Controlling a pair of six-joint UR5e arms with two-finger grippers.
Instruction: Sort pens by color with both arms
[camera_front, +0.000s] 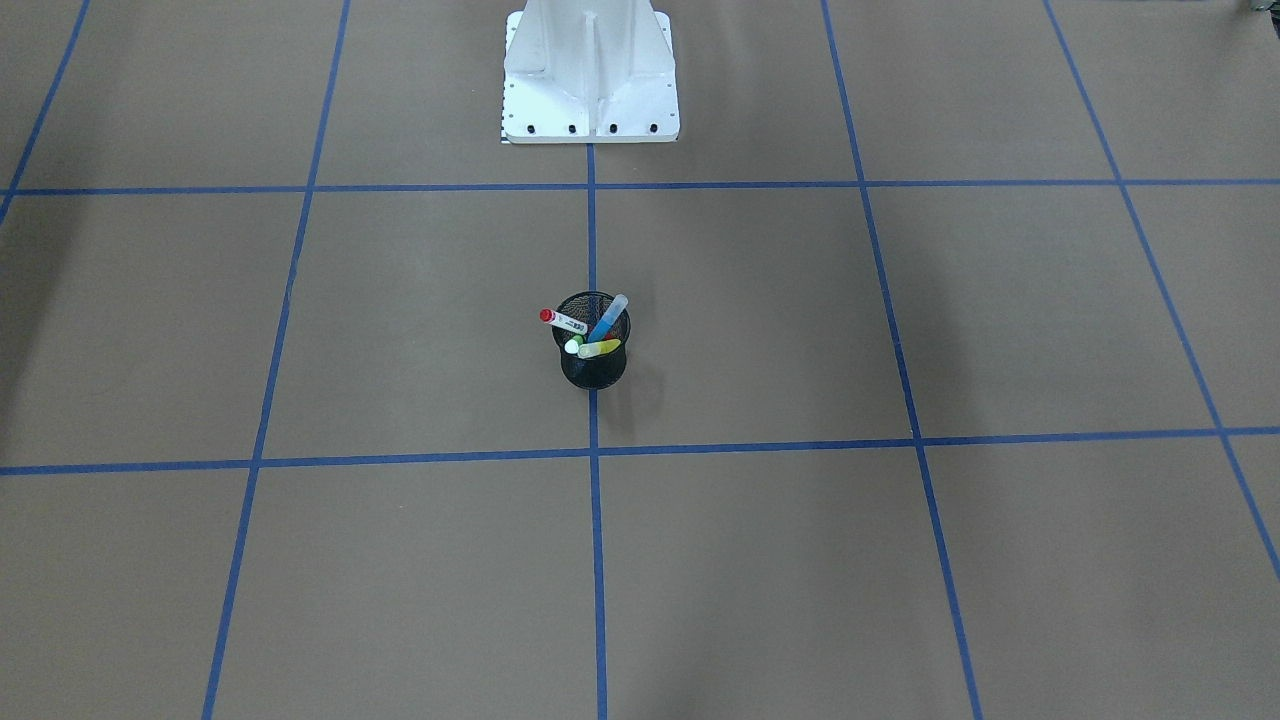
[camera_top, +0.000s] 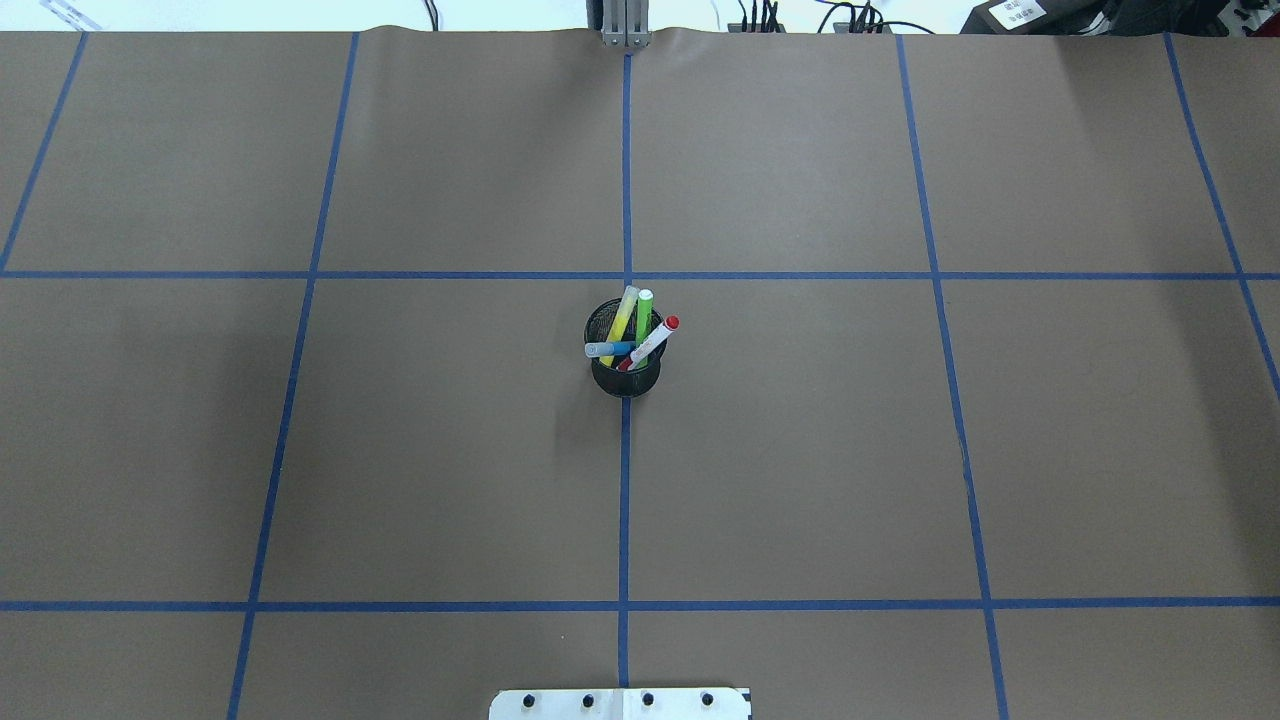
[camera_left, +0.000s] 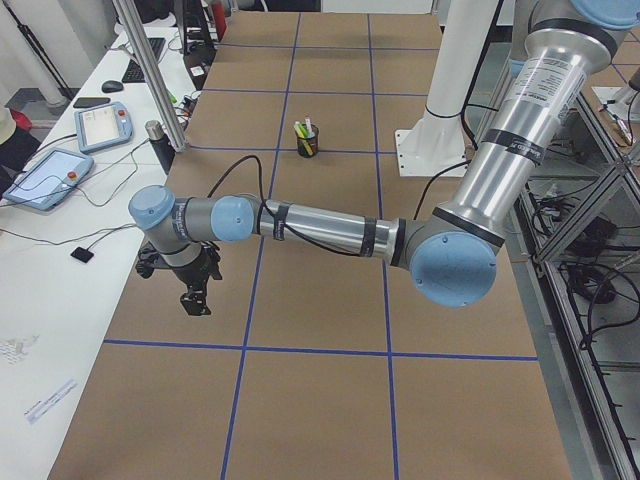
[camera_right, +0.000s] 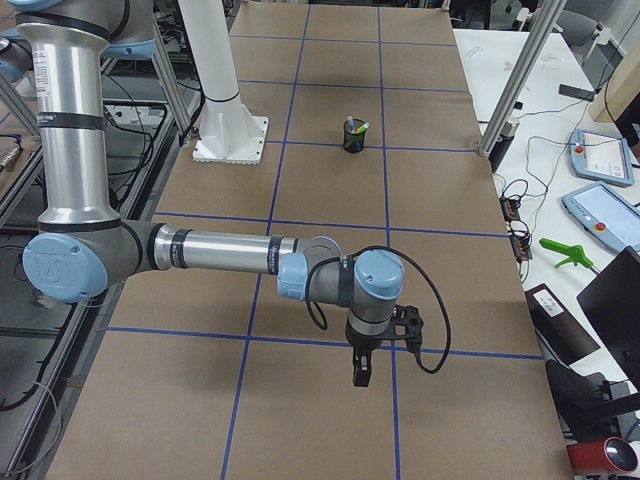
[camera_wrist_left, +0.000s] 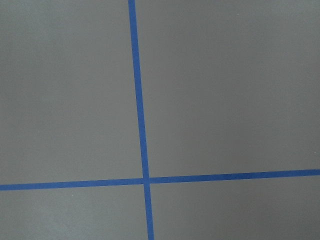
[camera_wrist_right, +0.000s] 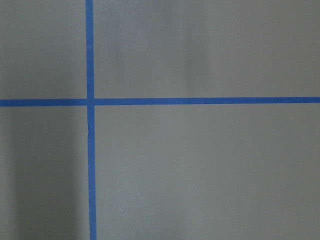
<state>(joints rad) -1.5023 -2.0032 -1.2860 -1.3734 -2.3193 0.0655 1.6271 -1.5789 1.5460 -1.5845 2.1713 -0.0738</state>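
Note:
Four pens stand in a black mesh cup at the table's middle: yellow, green, blue and a white one with a red cap. The cup also shows in the front-facing view. My left gripper shows only in the exterior left view, pointing down over the table far from the cup. My right gripper shows only in the exterior right view, also pointing down and far from the cup. I cannot tell whether either is open or shut. Both wrist views show only brown table and blue tape.
The white bolted pedestal base stands at the robot's edge of the table. Blue tape lines divide the brown table into squares. A side bench with tablets and an aluminium post runs along the far edge.

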